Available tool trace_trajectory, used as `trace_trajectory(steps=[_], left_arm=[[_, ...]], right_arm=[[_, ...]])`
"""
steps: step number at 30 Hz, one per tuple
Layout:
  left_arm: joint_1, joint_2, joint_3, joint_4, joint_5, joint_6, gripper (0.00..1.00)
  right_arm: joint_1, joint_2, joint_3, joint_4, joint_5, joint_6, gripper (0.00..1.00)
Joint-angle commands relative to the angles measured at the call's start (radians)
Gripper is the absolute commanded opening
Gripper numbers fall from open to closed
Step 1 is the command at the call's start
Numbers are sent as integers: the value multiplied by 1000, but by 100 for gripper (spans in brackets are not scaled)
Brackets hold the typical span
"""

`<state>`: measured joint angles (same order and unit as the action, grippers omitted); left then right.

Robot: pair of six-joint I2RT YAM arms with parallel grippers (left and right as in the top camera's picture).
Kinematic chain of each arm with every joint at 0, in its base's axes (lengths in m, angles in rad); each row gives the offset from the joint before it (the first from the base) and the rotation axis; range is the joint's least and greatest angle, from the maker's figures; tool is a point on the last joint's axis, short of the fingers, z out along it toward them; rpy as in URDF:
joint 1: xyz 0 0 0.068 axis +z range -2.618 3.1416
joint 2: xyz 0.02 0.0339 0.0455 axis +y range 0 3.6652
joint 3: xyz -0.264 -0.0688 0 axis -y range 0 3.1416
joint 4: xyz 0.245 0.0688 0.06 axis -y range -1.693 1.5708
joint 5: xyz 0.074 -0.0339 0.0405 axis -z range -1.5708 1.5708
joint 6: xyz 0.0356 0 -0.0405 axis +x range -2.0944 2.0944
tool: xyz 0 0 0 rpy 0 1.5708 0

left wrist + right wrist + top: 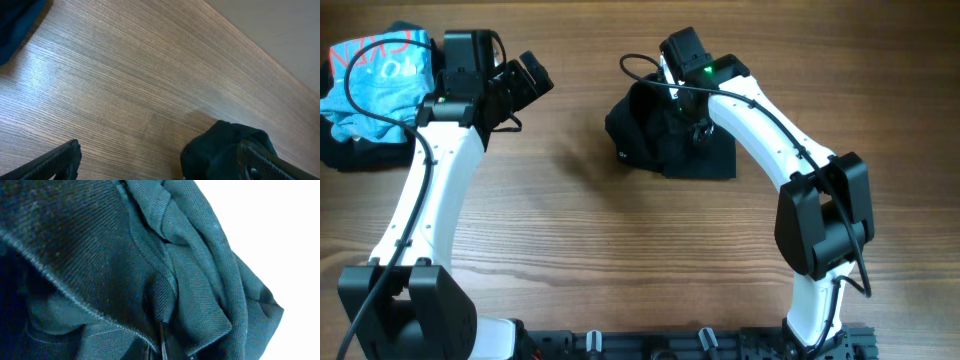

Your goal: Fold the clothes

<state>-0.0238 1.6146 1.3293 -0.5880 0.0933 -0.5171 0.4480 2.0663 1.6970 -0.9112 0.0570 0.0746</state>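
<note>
Black T-shirt point(660, 140), bunched — right pincer point(164, 347) gripping

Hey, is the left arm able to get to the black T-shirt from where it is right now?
Probably yes: only bare table lies between the left arm and the black T-shirt, and its jaws stand open.

**Soft light, wrist glare**

Even, soft light is falling on the wooden surface point(620, 250) overhead, leaving faint shadows. In the right wrist view, white glare is washing out the 3 o'clock side, while the black T-shirt point(90, 245) weave is showing sharp.
</note>
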Motion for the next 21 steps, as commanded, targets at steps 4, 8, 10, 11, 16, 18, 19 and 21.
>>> trace_trajectory(steps=[4, 8, 10, 11, 16, 18, 19, 21], left_arm=[[5, -12, 12, 0, -17, 16, 100], [5, -12, 12, -1, -17, 16, 100], [5, -12, 12, -1, -17, 16, 100], [5, -12, 12, -1, -17, 16, 100], [5, -12, 12, -8, -17, 16, 100], [5, -12, 12, -9, -17, 16, 100], [5, -12, 12, -9, -17, 16, 100], [5, -12, 12, -9, -17, 16, 100]], right_arm=[[-55, -148, 5, -45, -50, 34, 4], [-117, -212, 5, -79, -135, 33, 4], [-155, -227, 5, -111, -177, 34, 4], [-170, -231, 5, -127, -191, 34, 4], [-275, -230, 5, -246, -241, 37, 4], [-311, -227, 5, -264, -241, 34, 4], [-327, -225, 5, -271, -241, 32, 4], [-355, -220, -3, -281, -233, 24, 4]])
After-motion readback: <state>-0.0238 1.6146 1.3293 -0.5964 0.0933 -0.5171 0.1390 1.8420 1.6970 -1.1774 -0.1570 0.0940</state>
